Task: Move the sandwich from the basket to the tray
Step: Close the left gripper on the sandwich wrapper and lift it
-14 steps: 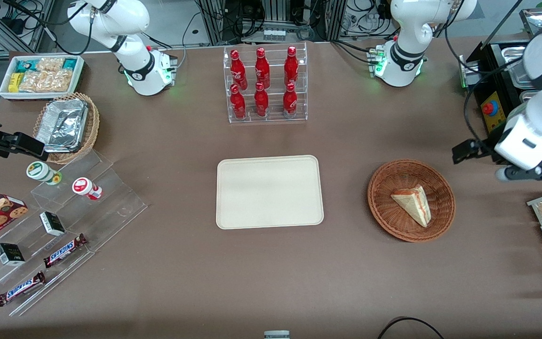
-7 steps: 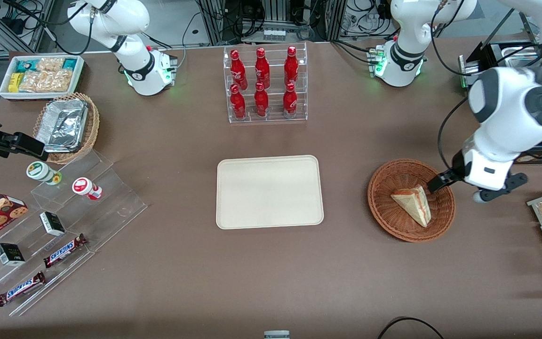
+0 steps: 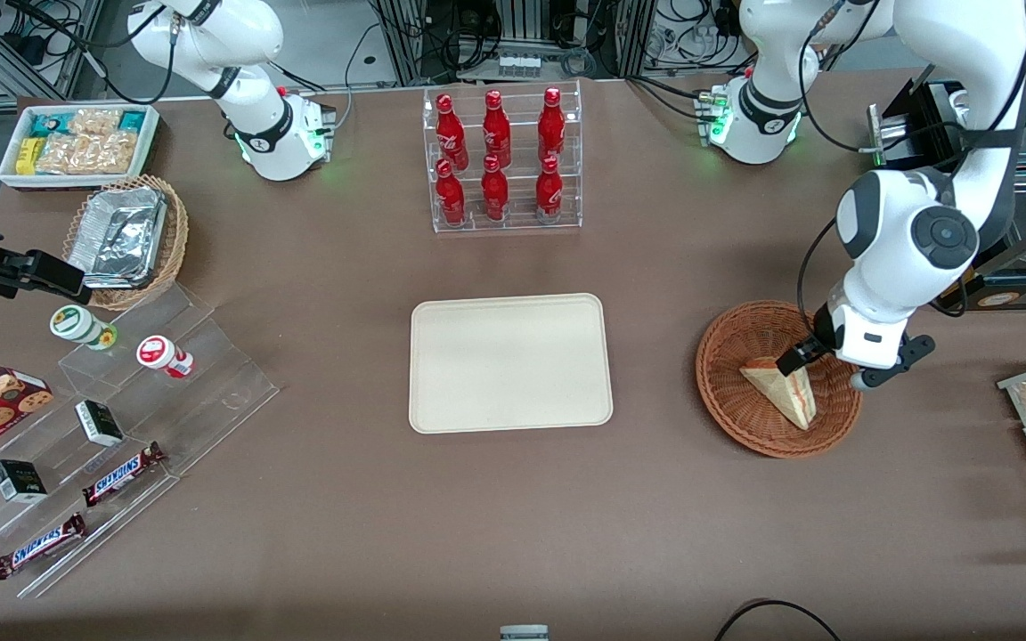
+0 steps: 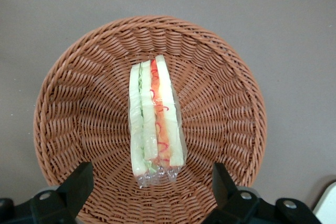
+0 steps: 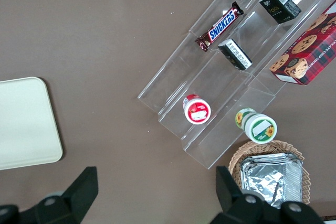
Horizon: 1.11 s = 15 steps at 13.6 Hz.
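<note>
Sandwich (image 3: 780, 392) lies alone in the basket (image 3: 731, 392), a round, shallow bowl of reddish-brown wicker standing on the brown worktop (image 3: 655, 534) toward the working arm's end. The wedge rests on the woven floor, its pointed end toward the front camera and its striped cut edge toward the working arm. In the left wrist view the sandwich (image 4: 156, 121) is wrapped in clear film; its pale bread slices stand side by side with green filling between one pair and red and orange shreds between the next, and the basket (image 4: 79, 108) rings it on every side.

The pincer (image 4: 149, 184) hangs directly over the basket, released, its two dark fingers (image 4: 79, 182) spread wide with the sandwich well below them and touching neither. In the front view the pincer (image 3: 802, 356) sits above the sandwich's thick end.

The tray, cream-beige with rounded corners and a low rim, holds nothing and lies flat, well apart from the basket, toward the parked arm. Farther from the front camera than the tray, a clear rack (image 3: 506, 160) holds six red bottles in two rows. Toward the parked arm's end, a lighter wicker basket (image 3: 170, 245) holds foil containers and a white bin (image 3: 14, 178) holds snack packets.
</note>
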### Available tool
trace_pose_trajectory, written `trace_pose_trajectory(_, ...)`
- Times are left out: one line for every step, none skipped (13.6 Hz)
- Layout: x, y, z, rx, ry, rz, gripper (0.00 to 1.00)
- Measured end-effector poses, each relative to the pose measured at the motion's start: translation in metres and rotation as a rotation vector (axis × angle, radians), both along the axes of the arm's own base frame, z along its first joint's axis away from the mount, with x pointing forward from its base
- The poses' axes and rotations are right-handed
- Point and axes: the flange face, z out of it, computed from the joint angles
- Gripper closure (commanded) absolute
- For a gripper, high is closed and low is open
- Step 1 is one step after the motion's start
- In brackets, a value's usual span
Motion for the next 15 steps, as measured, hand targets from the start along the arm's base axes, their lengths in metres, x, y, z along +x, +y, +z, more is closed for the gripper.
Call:
trace_pose_trajectory(0.001,0.000,-0.005,0.000,0.001,0.000,0.00)
trace_pose_trajectory(0.002,0.000,-0.010,-0.001,-0.001,0.000,0.00)
trace_pose_trajectory(0.002,0.000,-0.016,-0.001,0.002,0.000,0.00)
trace_pose_trajectory(0.003,0.000,-0.022,-0.001,0.004,0.000,0.00)
trace_pose_trajectory(0.004,0.000,-0.027,-0.002,0.002,0.000,0.00)
trace_pose_trajectory(0.004,0.000,-0.032,-0.003,0.003,0.000,0.00)
trace_pose_trajectory(0.004,-0.001,-0.037,-0.003,0.005,0.000,0.00)
trace_pose_trajectory(0.005,-0.001,-0.041,-0.003,0.006,0.000,0.00)
trace_pose_trajectory(0.005,-0.001,-0.045,-0.003,0.010,0.000,0.00)
trace_pose_trajectory(0.004,-0.001,-0.049,-0.002,0.016,0.000,0.01)
trace_pose_trajectory(0.004,-0.001,-0.054,-0.002,0.018,0.000,0.07)
trace_pose_trajectory(0.005,-0.001,-0.060,-0.003,0.018,0.000,0.31)
trace_pose_trajectory(0.005,-0.001,-0.065,-0.003,0.022,0.000,0.61)
trace_pose_trajectory(0.004,-0.001,-0.069,-0.003,0.025,0.000,0.85)
trace_pose_trajectory(0.004,0.000,-0.071,-0.003,0.027,0.000,0.99)
